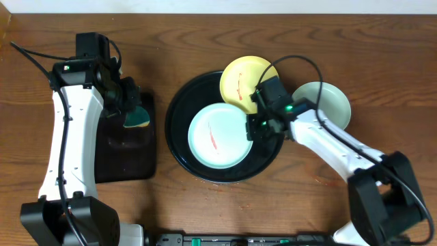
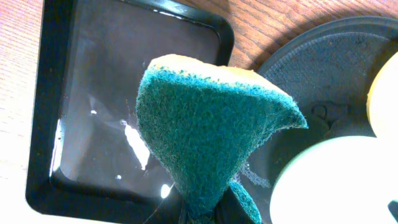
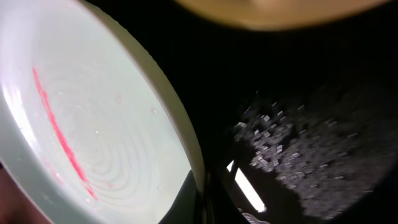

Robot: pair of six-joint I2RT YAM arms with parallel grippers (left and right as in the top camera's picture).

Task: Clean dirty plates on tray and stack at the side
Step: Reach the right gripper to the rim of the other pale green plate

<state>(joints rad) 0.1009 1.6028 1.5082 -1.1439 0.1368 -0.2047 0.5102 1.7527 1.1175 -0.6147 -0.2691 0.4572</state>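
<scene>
Starting nearest the arms: the left gripper [image 1: 131,106] is clamped on a green-and-yellow sponge [image 2: 211,124], pinched at its lower corner, green scouring face toward the wrist camera. The sponge hangs above a rectangular black tray [image 2: 37,137], whose floor shows bright glints.

The right gripper [image 1: 254,126] sits at the right edge of the mint plate [image 1: 217,137]. In the right wrist view one dark finger lies against the plate's inner face beside the rim. Whether the jaws are pressed onto that rim cannot be told.

The mint plate lies inside the round tray [image 1: 179,109], left of its centre, with a red streak [image 3: 59,134] across its floor.

Farther back, the yellow plate [image 1: 242,78] rests over the tray's far rim, partly inside and partly beyond it, just beside the mint plate, with a thin red smear.

A second mint plate [image 1: 331,102] lies outside the tray to its right, on the wooden table [image 1: 205,34]. It shows no smear in the overhead view.
</scene>
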